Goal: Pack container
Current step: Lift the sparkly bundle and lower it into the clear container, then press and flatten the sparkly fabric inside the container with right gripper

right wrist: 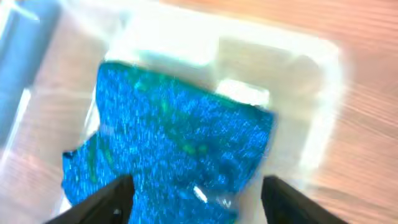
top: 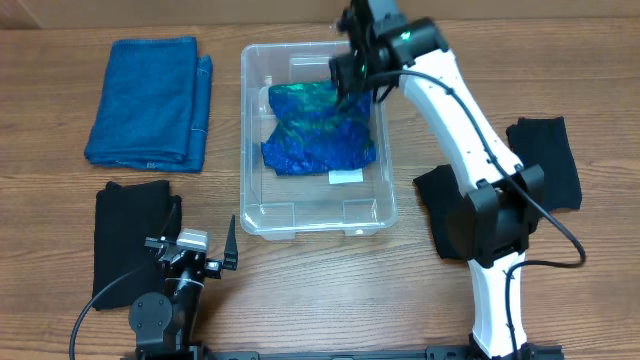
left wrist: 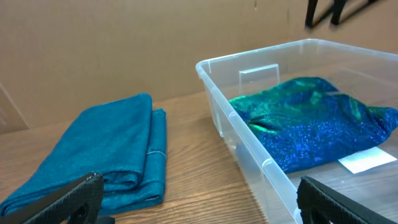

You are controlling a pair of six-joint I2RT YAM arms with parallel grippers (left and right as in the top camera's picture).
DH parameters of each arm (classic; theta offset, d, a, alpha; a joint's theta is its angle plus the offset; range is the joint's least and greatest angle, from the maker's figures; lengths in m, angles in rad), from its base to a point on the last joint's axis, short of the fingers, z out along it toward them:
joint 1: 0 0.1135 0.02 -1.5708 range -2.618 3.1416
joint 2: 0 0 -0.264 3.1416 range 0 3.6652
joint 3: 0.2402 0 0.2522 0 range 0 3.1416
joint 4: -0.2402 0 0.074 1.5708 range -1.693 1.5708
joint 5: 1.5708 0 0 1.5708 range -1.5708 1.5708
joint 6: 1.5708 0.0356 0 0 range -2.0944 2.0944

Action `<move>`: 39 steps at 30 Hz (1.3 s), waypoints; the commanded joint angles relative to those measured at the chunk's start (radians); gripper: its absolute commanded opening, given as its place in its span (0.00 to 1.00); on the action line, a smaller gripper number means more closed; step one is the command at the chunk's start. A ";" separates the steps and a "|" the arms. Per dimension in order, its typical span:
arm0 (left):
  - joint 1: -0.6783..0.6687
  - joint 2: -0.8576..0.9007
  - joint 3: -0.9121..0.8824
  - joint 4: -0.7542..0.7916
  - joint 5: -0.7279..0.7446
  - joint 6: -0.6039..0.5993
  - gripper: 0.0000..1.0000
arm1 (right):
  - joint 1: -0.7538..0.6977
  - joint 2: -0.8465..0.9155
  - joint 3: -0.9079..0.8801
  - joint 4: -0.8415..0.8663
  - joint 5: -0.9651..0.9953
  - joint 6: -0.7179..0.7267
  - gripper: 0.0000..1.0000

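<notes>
**While the sparkly cloth is lying in the container, both pairs of fingers are standing apart**

Where the surface (top: 60,250) is running out to the far left, a folded blue towel (top: 148,102) is lying flat. A black cloth (top: 132,235) is lying nearer the front edge, below it. Just beside that cloth, the left gripper (left wrist: 199,208) is hovering well above the surface, its fingers spread wide and holding nothing. It is pointing toward the towel and the near corner of the container (top: 243,130).

The clear container is sitting upright in the middle of the surface, between the towel and the right arm. A glittering blue-green cloth (top: 320,130) is lying crumpled on its floor, partly covering a white label (top: 345,177).

The right gripper (right wrist: 196,199) is hanging over the far right part of the container. Its fingers are apart above the glittering cloth and are clamping nothing. To the right, two black cloths (top: 545,160) are lying on either side of the right arm.
</notes>
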 commanded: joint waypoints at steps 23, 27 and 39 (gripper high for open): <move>0.005 -0.009 -0.003 0.001 -0.009 -0.011 1.00 | 0.040 -0.008 -0.372 0.070 -0.043 0.105 0.04; 0.005 -0.009 -0.003 0.001 -0.009 -0.011 1.00 | 0.074 0.045 -0.383 0.089 -0.050 0.108 0.04; 0.005 -0.009 -0.003 0.001 -0.010 -0.011 1.00 | 0.158 0.059 -0.383 0.171 -0.190 0.101 0.04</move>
